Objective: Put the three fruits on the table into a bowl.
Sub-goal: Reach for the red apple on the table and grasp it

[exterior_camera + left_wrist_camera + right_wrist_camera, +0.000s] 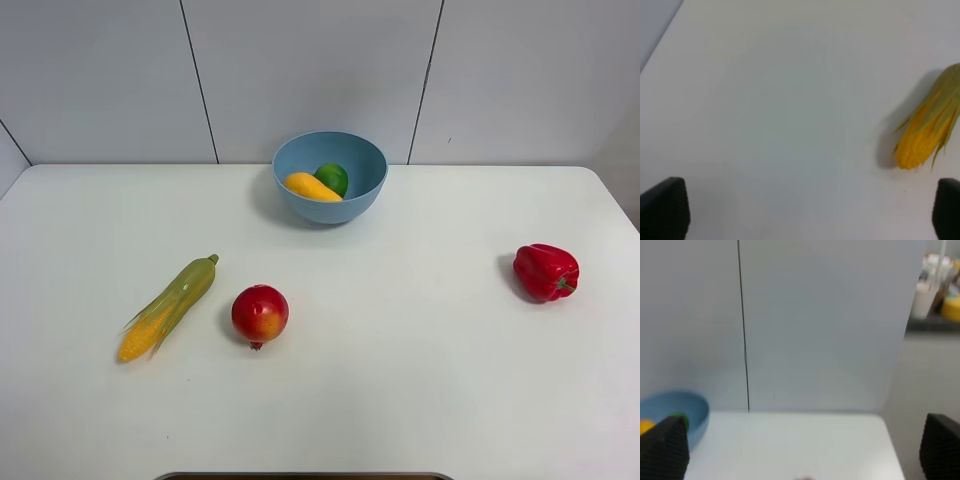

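The light blue bowl [330, 176] stands at the back middle of the white table [400, 380]. The yellow mango [312, 187] and the green lime [332, 178] lie inside it. The round red fruit with yellow blush [260, 314] lies on the table left of centre, beside the corn cob [170, 305]. Neither arm shows in the exterior high view. My left gripper [805, 210] is open and empty above bare table, the corn [930, 130] off to one side. My right gripper [800, 450] is open and empty, facing the wall, with the bowl [675, 412] at one edge.
A red bell pepper [546, 271] lies on the table's right side. A grey panelled wall [320, 70] rises behind the table. In the right wrist view a shelf with containers [940, 290] shows beyond the wall's end.
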Motion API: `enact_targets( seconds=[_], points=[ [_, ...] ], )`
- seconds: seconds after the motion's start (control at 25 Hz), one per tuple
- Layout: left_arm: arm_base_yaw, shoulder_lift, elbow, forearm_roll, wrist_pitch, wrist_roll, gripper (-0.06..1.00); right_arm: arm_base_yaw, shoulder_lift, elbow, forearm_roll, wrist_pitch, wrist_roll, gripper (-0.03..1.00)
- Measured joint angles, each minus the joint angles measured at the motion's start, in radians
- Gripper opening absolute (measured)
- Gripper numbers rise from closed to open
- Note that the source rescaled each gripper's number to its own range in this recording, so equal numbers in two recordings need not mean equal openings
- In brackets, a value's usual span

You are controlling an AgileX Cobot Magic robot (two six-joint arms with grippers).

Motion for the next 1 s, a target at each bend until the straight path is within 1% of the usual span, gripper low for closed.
enact_targets(
  seconds=[0.2,0.28,0.44,0.6,0.72,1.0],
  points=[
    [0.0,0.0,0.0,0.0,0.0,0.0,1.0,0.0,-0.077,0.26,-0.001,0.001,0.021,0.84],
    [0.0,0.0,0.0,0.0,0.0,0.0,1.0,0.0,-0.105,0.364,0.0,-0.013,0.032,0.84],
    [0.0,0.0,0.0,0.0,0.0,0.0,1.0,0.0,-0.166,0.516,0.0,-0.05,0.046,0.84],
    [0.0,0.0,0.0,0.0,0.0,0.0,1.0,0.0,-0.243,0.633,0.003,-0.096,0.049,0.84],
    [0.0,0.0,0.0,0.0,0.0,0.0,1.0,-0.004,-0.294,0.692,0.005,-0.099,0.055,0.84],
    [0.0,0.0,0.0,0.0,0.0,0.0,1.0,-0.109,-0.377,0.763,0.016,-0.116,0.037,0.84]
  ],
)
